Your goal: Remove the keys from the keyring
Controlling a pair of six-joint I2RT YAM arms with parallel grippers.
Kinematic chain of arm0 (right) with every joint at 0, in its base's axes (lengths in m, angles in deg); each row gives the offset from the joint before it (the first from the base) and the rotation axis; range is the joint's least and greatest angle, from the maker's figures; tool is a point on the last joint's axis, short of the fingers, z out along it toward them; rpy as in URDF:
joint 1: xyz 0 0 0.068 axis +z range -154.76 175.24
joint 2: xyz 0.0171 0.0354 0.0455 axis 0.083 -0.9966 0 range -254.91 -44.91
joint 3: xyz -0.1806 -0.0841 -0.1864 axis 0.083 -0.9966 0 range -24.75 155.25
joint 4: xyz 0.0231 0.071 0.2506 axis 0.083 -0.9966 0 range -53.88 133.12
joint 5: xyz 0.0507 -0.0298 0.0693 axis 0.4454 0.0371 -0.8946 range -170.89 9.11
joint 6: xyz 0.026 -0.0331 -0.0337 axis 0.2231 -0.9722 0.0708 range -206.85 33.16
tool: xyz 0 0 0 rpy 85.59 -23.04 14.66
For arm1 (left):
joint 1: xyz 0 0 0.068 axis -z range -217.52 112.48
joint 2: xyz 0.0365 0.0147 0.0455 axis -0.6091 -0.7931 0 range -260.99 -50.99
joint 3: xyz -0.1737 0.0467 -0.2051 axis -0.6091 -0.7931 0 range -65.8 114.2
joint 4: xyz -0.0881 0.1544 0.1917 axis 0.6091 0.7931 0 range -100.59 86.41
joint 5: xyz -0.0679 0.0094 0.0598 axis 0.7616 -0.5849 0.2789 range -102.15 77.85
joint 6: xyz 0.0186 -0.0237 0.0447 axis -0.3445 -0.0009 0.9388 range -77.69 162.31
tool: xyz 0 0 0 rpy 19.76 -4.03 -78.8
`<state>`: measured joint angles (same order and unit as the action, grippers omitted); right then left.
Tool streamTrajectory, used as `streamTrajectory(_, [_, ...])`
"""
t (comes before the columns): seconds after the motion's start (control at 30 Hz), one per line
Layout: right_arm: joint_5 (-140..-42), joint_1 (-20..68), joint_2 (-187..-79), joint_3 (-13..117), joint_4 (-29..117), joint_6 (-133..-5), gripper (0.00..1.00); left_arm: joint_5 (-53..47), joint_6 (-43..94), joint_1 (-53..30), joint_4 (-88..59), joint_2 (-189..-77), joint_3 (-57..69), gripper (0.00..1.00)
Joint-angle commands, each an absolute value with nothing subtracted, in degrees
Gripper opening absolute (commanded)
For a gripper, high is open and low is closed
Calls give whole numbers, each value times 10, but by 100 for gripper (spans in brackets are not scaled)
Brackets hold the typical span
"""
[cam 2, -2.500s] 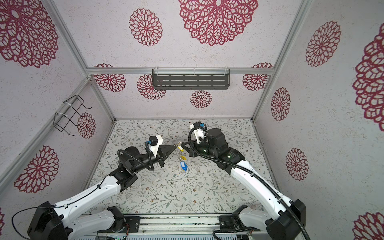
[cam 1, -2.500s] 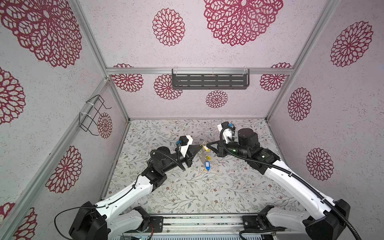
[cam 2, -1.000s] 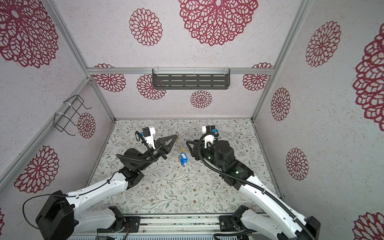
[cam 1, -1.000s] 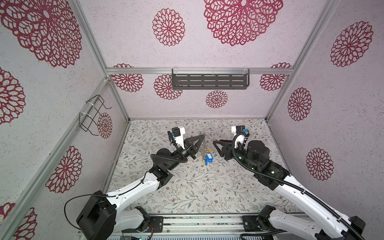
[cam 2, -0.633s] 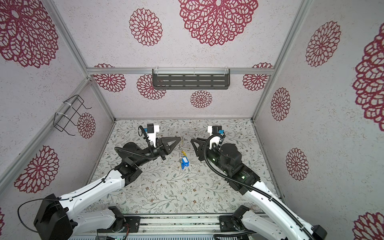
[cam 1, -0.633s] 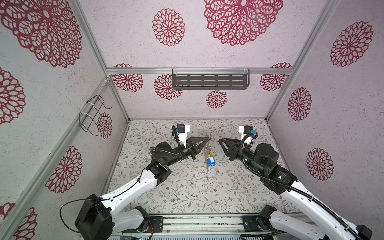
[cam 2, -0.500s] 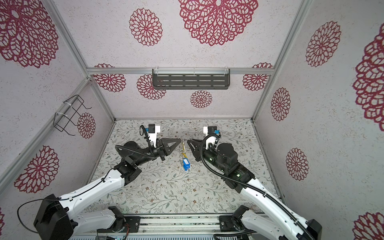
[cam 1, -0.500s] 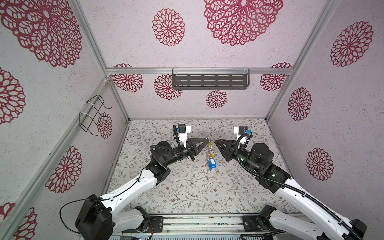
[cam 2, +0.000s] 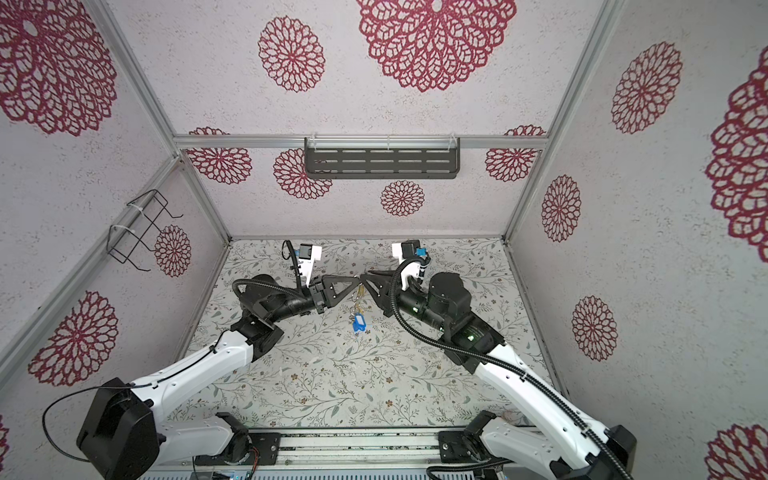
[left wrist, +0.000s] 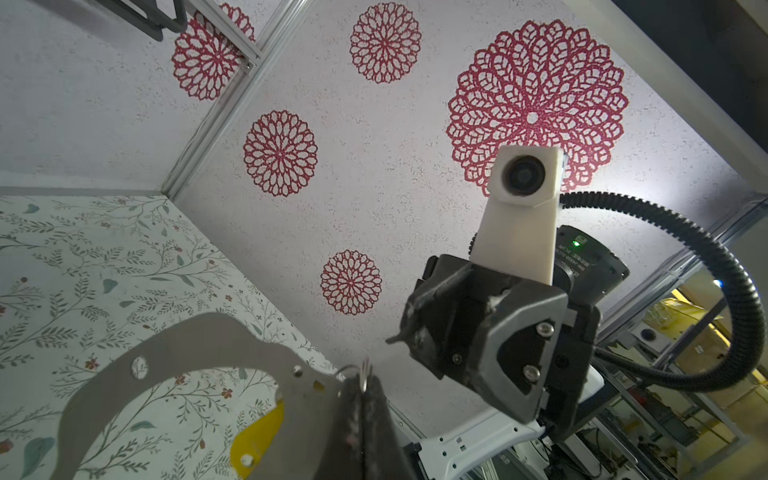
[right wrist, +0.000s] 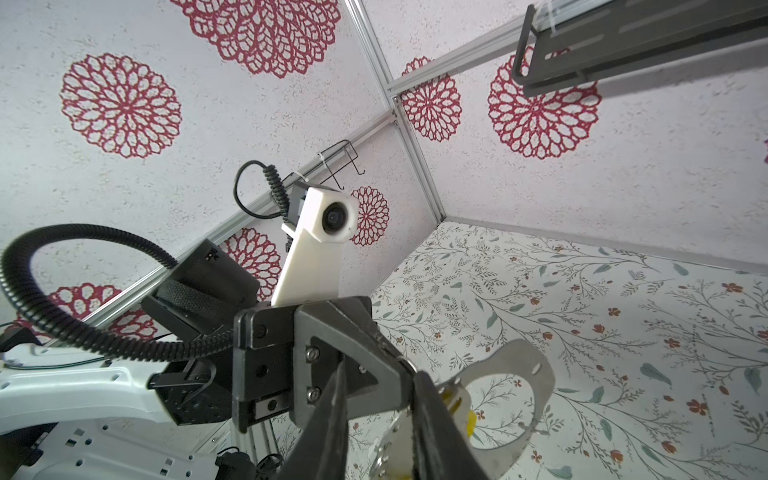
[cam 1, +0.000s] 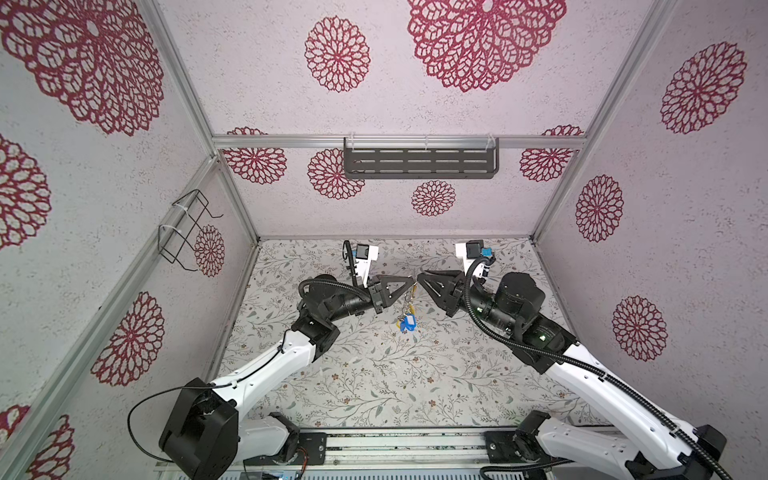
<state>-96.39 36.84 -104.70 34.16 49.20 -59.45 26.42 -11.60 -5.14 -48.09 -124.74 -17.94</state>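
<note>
Because my left gripper [cam 1: 412,285] is pressed shut and my right gripper [cam 1: 420,277] hovers part-spread, gripping nothing, the keyring [left wrist: 166,365] — a flat grey metal crescent — hangs midair between them and could swing or slip; smooth oblong plastic keys [cam 1: 407,323] dangle below, and I pinch only a thin silver ring [left wrist: 362,372].

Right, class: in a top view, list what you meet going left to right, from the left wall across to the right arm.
Wire rack → left wrist camera → left claw → right claw → right wrist camera. The keyring and keys hang where the claws meet, so unplaced.
</note>
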Motion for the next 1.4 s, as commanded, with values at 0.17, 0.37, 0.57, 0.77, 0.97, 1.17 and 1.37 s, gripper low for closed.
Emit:
streamTrajectory(0.17, [-967,366,-1071,358,534,-606,28,297,-152,-65,-537,-1237,-169,0])
streamTrajectory(0.37, [-995,361,-1078,363,535,-591,25,286,-181,-67,-588,-1239,-183,0])
streamTrajectory(0.57, [-1024,360,-1087,343,566,-571,23,286,-197,-67,-605,-1252,-174,0])
streamTrajectory(0.77, [-1037,361,-1092,336,599,-558,12,281,-198,-67,-596,-1252,-170,0])
streamTrajectory(0.97, [-1040,361,-1090,321,624,-538,7,257,-197,-67,-602,-1240,-176,0])
streamTrajectory(1.17, [-1059,362,-1102,291,695,-487,10,191,-168,-60,-598,-1227,-193,0])
streamTrajectory(1.37, [-1068,363,-1110,276,736,-469,11,163,-167,-59,-610,-1227,-202,0])
